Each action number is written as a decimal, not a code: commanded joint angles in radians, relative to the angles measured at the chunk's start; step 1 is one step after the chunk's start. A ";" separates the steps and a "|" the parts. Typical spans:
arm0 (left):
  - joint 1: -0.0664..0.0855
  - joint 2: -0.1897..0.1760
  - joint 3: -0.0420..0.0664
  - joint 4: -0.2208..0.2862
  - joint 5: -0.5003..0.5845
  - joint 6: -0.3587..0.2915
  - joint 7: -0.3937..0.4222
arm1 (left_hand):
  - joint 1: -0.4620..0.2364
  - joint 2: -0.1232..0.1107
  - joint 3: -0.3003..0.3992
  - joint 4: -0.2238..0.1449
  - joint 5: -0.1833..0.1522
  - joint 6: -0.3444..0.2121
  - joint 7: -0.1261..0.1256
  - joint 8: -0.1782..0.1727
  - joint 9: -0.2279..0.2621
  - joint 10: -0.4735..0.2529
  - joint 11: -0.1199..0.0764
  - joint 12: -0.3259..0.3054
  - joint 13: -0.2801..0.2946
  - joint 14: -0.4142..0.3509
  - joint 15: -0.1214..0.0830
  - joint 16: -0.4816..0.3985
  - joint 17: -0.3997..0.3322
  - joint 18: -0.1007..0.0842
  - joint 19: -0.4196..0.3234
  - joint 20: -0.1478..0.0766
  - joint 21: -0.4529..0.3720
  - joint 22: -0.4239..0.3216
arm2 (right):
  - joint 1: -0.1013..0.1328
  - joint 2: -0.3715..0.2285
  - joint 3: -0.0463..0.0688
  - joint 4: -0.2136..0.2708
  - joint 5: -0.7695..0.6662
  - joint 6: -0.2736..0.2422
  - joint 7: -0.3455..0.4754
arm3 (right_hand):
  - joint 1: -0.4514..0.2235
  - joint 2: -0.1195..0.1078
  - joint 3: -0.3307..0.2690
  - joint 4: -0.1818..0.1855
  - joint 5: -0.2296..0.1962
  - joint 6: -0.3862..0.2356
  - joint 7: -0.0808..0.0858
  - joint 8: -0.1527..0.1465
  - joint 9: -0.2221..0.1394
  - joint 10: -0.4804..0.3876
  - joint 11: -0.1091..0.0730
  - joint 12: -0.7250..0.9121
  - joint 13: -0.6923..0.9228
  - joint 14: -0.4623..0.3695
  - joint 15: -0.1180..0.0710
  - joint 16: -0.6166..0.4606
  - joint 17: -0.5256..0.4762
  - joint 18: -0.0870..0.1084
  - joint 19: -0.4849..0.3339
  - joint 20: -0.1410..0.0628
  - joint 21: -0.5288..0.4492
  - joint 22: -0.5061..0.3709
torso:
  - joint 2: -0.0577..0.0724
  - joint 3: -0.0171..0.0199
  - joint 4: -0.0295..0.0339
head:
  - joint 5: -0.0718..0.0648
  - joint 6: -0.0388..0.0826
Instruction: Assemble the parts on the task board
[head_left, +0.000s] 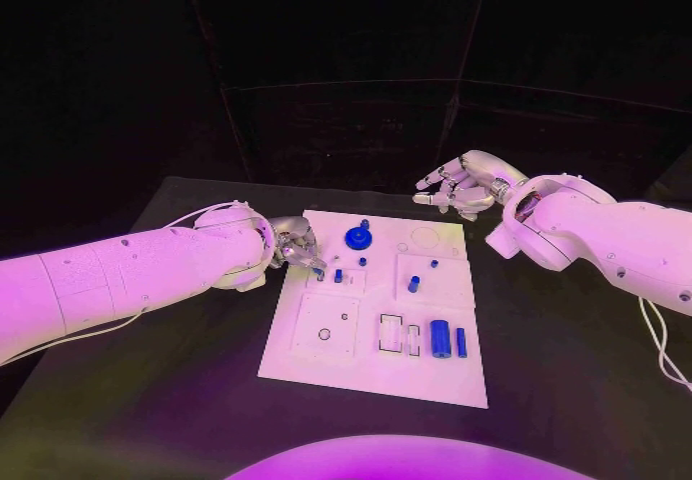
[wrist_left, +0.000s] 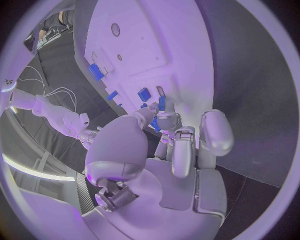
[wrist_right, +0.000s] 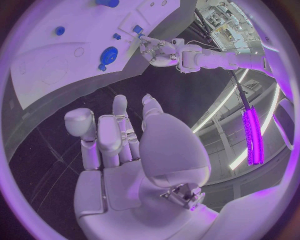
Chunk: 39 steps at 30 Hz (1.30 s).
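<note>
Flat white task board (head_left: 433, 375), round blue disc part (head_left: 358, 237) at 12 o'clock, left hand (head_left: 296, 245) pinching small blue peg (head_left: 317, 270), right hand (head_left: 459, 185) raised, fingers partly curled, empty

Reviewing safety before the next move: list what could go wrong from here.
The left hand works at the task board's left edge among small blue parts; its fingers might knock neighbours out of place. Pushing at that edge could also shift the board. The right hand hovers off the board, unable to steady it.
</note>
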 joint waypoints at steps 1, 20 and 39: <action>0.000 0.002 0.000 0.002 -0.030 0.060 0.000 | 0.002 0.006 0.111 -0.105 0.004 0.000 -0.007 0.005 0.001 0.009 0.001 0.006 0.002 0.101 -0.002 0.000 0.250 0.009 0.007 -0.002 0.005 0.002 | 0.002 0.001 0.001 0.000 0.000 0.009 0.011 | -0.001 0.006 -0.007 0.000 0.003 0.006 0.002 0.001 -0.001 -0.009 0.000 -0.004 -0.002 0.006 -0.005 -0.004 0.001 0.014 -0.009 -0.001 -0.004 -0.001 | 0.000 0.0003 0.0017 | 0.001 -0.001; 0.000 0.014 -0.004 -0.006 -0.031 0.096 -0.003 | 0.001 0.005 0.114 -0.104 0.004 0.000 -0.007 0.006 0.002 0.009 0.001 0.005 0.001 0.100 -0.002 0.000 0.249 0.009 0.007 -0.002 0.004 0.002 | 0.002 0.002 0.000 -0.001 0.000 0.009 0.009 | -0.001 0.006 -0.009 0.001 0.004 0.006 0.003 0.001 -0.001 -0.009 0.000 -0.004 -0.002 0.006 -0.005 -0.005 0.000 0.014 -0.010 -0.001 -0.005 -0.003 | 0.000 0.0005 0.0011 | 0.003 -0.001; 0.000 0.014 -0.004 -0.005 -0.026 0.104 -0.004 | -0.025 -0.013 0.143 -0.102 0.011 0.003 -0.011 0.021 0.007 0.015 -0.002 0.009 0.004 0.101 -0.004 0.002 0.253 0.008 0.012 -0.004 0.009 0.010 | 0.002 0.002 0.000 -0.002 0.000 0.008 0.010 | -0.002 0.006 -0.010 0.001 0.005 0.006 0.003 0.001 -0.001 -0.009 0.000 -0.004 -0.002 0.006 -0.005 -0.005 0.000 0.015 -0.012 -0.001 -0.007 -0.007 | 0.000 0.0003 0.0009 | 0.002 -0.001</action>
